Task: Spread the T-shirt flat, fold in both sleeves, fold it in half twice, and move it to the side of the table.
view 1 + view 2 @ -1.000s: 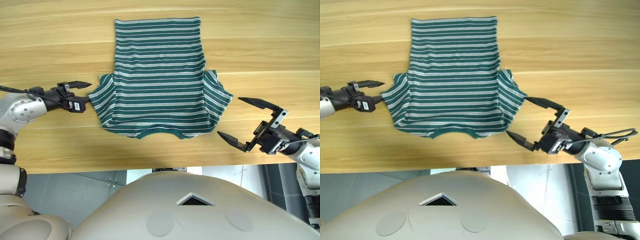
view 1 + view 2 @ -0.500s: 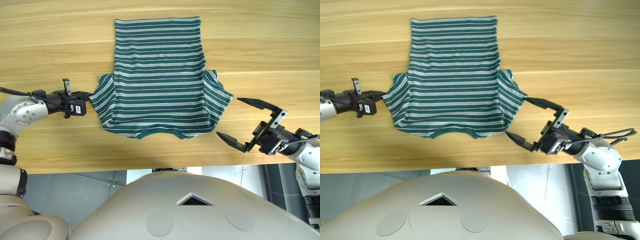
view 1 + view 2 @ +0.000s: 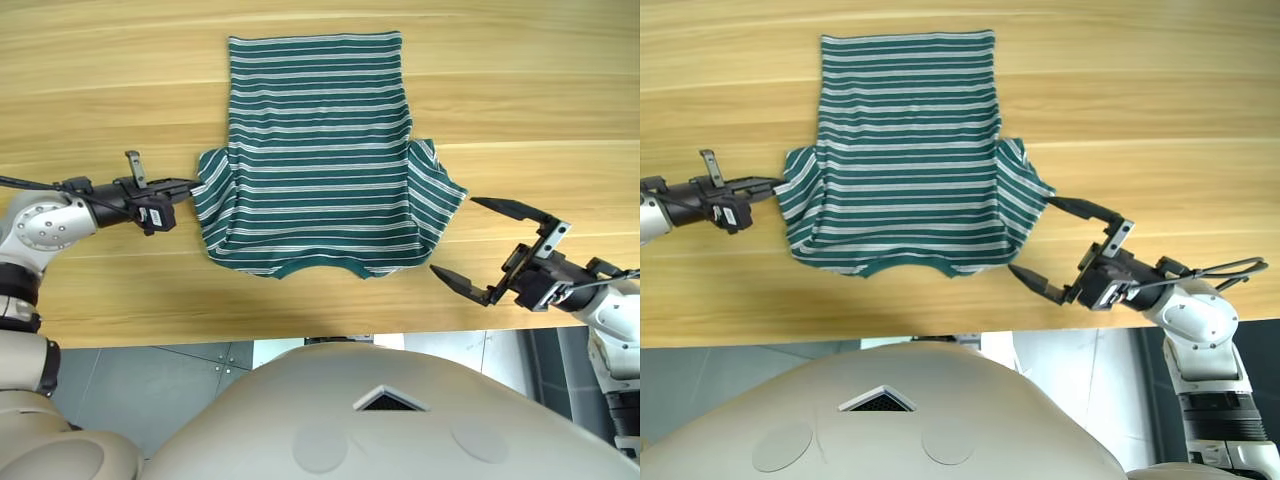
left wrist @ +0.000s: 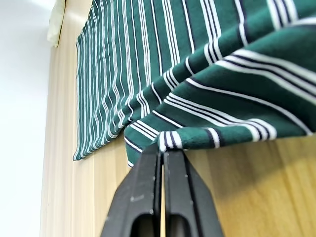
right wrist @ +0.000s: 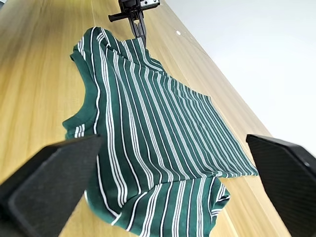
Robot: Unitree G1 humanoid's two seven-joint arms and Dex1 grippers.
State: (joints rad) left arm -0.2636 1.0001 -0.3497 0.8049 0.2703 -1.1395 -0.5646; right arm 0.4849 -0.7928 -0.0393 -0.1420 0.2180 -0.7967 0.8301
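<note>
The striped T-shirt (image 3: 318,150) is laid flat at the middle of the wooden table (image 3: 540,90), collar toward 6 o'clock. The hem of the sleeve (image 3: 212,190) at 9 o'clock is pinched by the left gripper (image 3: 193,185). The right gripper (image 3: 452,235) is held with fingers spread wide at 4 o'clock, just beside the other sleeve (image 3: 440,190), gripping nothing.

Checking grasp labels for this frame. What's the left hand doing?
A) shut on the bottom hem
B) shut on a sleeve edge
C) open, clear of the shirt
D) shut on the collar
B: the left hand has its fingers pressed together on the sleeve hem of the T-shirt, lifting that edge off the table, while the right hand sits open beside the other sleeve.
</note>
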